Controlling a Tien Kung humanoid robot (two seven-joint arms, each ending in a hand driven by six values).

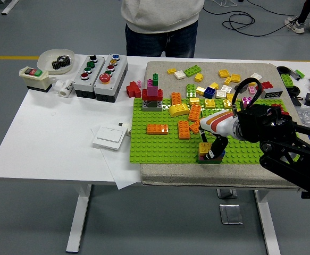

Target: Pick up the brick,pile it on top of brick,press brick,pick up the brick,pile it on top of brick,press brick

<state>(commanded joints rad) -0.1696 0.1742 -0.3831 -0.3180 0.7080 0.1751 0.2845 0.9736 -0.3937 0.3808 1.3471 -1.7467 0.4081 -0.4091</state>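
A small stack (209, 158) stands near the front right of the green baseplate (160, 146), with a yellow brick (203, 148) on top of blue and dark bricks. My right hand (215, 149) reaches in from the right. Its black fingers (218, 144) curl down against the right side of the yellow brick and touch the stack. A taller stack of grey, red, pink and green bricks (152, 94) stands at the plate's back left. Orange bricks (157, 128) and a yellow curved brick (178, 109) sit on the plate. My left arm is out of view.
Several loose bricks (218, 87) lie on the grey mat (208, 175) behind the plate. Button boxes (100, 75), a bowl with gears (56, 59), a white switch plate (110, 137) and paper lie on the left. A person (162, 21) stands at the far side.
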